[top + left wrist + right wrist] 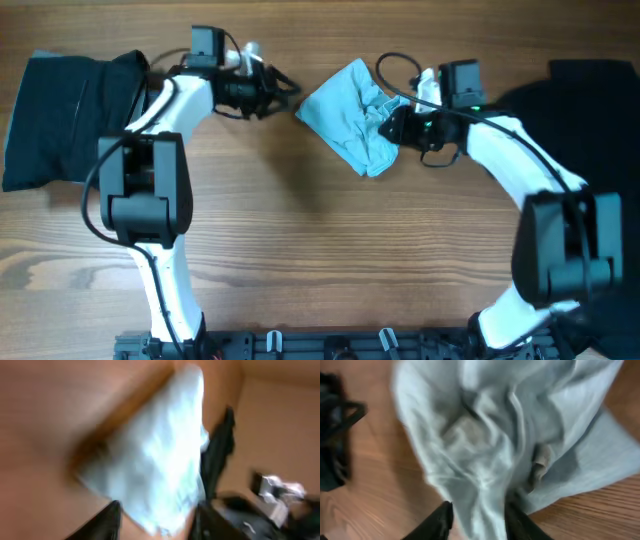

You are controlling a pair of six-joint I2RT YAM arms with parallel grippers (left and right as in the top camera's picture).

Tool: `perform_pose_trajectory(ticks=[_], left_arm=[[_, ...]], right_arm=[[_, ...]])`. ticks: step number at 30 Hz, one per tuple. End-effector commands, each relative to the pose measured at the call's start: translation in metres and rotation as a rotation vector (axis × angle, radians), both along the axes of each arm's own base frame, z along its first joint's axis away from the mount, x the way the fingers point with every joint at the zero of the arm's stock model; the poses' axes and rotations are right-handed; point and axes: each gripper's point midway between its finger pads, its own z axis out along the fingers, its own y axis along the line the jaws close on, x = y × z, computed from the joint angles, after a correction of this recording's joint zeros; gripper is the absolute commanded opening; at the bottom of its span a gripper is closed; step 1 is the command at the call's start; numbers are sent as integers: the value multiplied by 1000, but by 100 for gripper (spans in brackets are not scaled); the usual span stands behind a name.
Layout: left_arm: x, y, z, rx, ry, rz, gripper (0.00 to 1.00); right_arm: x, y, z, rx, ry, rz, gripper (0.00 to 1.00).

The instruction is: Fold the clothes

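The pale aqua T-shirt [345, 115] lies crumpled at the middle back of the table. My right gripper [392, 128] is at its right side. In the right wrist view a thick bunch of the shirt [485, 435] runs between my fingers [479, 522], which are partly open. My left gripper [285, 95] is just left of the shirt's left edge. The left wrist view is blurred: my fingers [156, 522] stand apart, with the shirt [155, 465] right in front and its near edge reaching between the tips.
A black garment [60, 110] lies piled at the table's far left, under the left arm. Another black garment [590, 100] lies at the far right, behind the right arm. Bare wooden tabletop [330, 260] lies in front of the shirt.
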Motion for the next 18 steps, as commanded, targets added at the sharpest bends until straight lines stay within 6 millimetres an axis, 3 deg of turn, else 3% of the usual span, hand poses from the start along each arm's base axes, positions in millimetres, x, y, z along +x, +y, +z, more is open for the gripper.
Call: perform_pose_trajectory(ticks=[1,4,7,10,12,18], left_arm=[[-40,-46,5,-84,21,-188,61],[-67,-49,-35,168,145,-179,73],[-80,-48,-55,259,253,-114,81],[-80,-47,-71,267,333,-5,89],[-74,-64,-87,219,339,71,94],[-76,-109,-127,173,313,44,92]], right_arm=[[-11,-4,-49,-26,146,-42,33],[-17,-3,-66,-23,204,-55,31],[-20,-3,-66,-21,216,-53,31],[-21,-3,-66,-19,221,-51,31],[-22,-1,-65,-8,225,-47,31],[-25,8,-64,3,228,-23,30]])
